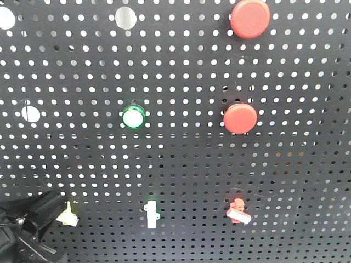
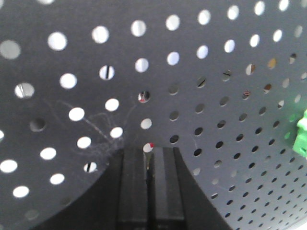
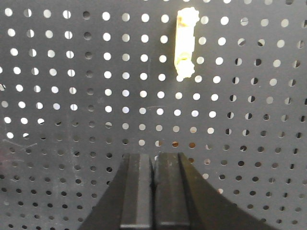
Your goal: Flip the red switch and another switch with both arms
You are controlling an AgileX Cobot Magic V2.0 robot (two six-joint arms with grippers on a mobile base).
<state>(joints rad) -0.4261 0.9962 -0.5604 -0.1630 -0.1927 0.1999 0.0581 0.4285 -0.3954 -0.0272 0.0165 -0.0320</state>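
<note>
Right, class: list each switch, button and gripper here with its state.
left gripper: shut
right gripper: shut
red switch: white lever tip pointing down-right, nothing touching it
pale yellow switch: black arm close at its left, lever position unclear
green-ringed button: untouched

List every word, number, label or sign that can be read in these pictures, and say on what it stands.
None. No view shows readable text.
The pegboard, upper red button, lower red button, green round light, red switch, green-white toggle and pale yellow switch bear no lettering.
</note>
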